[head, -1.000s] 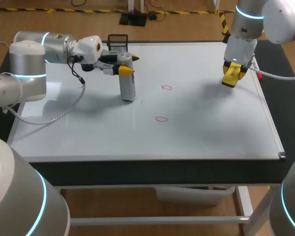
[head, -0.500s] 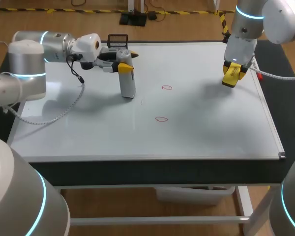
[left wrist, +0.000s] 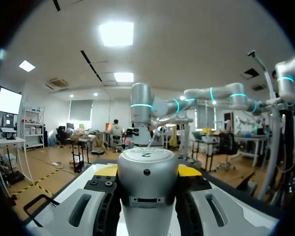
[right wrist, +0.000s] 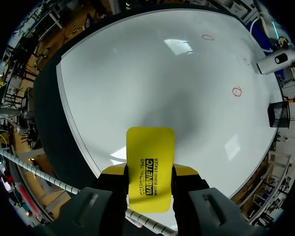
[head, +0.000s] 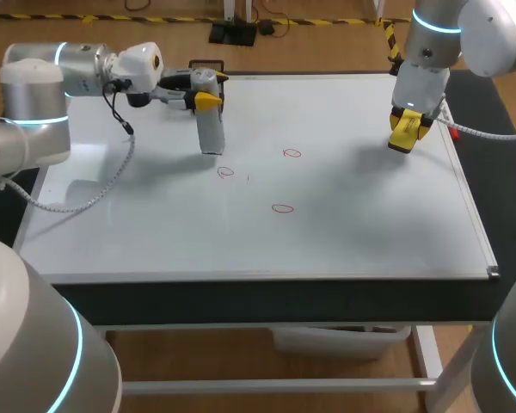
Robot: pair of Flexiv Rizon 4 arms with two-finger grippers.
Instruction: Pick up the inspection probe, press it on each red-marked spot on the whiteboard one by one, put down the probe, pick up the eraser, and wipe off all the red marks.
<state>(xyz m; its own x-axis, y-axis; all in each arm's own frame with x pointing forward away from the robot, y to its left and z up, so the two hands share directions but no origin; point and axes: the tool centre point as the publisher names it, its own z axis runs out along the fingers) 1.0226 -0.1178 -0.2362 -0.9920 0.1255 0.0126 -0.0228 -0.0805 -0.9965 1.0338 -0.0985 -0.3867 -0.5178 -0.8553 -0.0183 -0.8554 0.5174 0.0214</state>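
The whiteboard [head: 353, 232] lies flat on the desk [head: 241, 297] and covers most of its top. The left arm comes in from the left side, and the left gripper [head: 208, 90] is positioned over the rear left part of the whiteboard. It is clamped on the inspection probe [head: 210, 133], one finger on each side of the probe's upper end. The probe is a grey cylinder and stands upright with its lower end toward the board; whether that end touches the surface cannot be determined. In the left wrist view the probe's round top cap [left wrist: 147, 169] sits between the two fingers, with the yellow tips showing just behind it on both sides. Three red marks are drawn on the whiteboard: the first red mark [head: 226, 171] is just beside the probe's lower end and uncovered, the second red mark [head: 291, 153] is nearer the board's middle, and the third red mark [head: 281, 207] is nearer the front edge. The right gripper [head: 406, 129] is over the rear right part of the board, well apart from the marks, and grips the yellow eraser [right wrist: 150, 147] flat between its fingers. A black wire basket [head: 206, 67] stands at the rear edge, behind the left gripper; its contents cannot be made out.
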